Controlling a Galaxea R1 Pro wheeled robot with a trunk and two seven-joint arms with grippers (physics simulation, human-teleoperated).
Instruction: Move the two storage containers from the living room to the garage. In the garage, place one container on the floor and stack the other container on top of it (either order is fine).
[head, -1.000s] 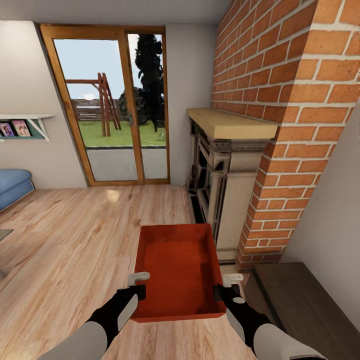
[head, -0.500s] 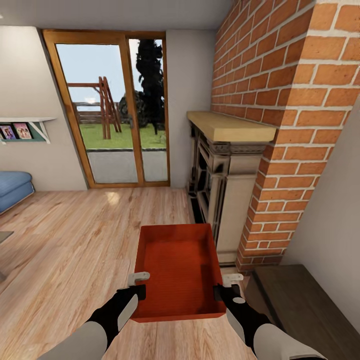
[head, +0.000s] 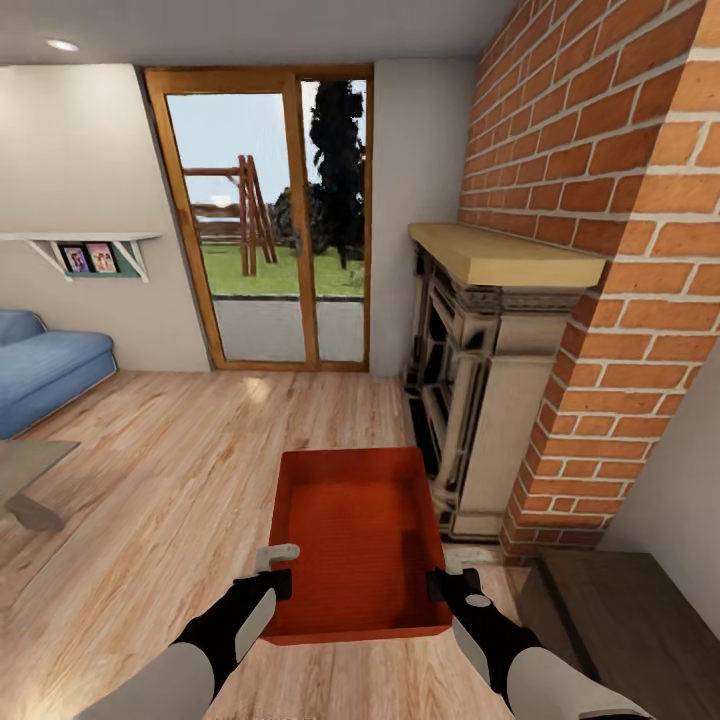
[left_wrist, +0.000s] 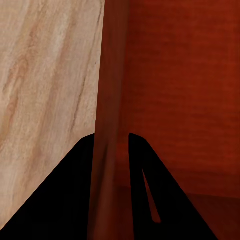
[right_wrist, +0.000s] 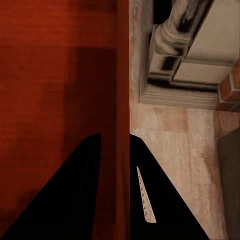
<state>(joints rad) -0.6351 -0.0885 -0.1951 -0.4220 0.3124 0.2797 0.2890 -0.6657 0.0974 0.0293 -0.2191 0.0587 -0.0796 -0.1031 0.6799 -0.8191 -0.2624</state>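
Observation:
I hold one orange-red storage container (head: 355, 540) level in front of me above the living room's light wood plank floor (head: 170, 470). My left gripper (head: 278, 572) is shut on its left wall and my right gripper (head: 442, 578) is shut on its right wall. In the left wrist view the thin red container wall (left_wrist: 111, 90) runs between the dark fingers (left_wrist: 75, 190) of the left gripper (left_wrist: 111, 142). The right wrist view likewise has the container wall (right_wrist: 122, 75) pinched in the right gripper (right_wrist: 116, 140). The bin is empty. The garage is out of view.
A red brick chimney (head: 600, 250) and a fireplace (head: 480, 400) with a wooden mantel stand close on the right. A dark low cabinet (head: 620, 620) lies at the near right. A blue sofa (head: 40, 365) and a table (head: 30, 470) are at the left; a glass patio door (head: 270, 220) is ahead.
The whole view has swung to the left, so more of the sofa and the table show. The container and both grippers keep their place in the picture.

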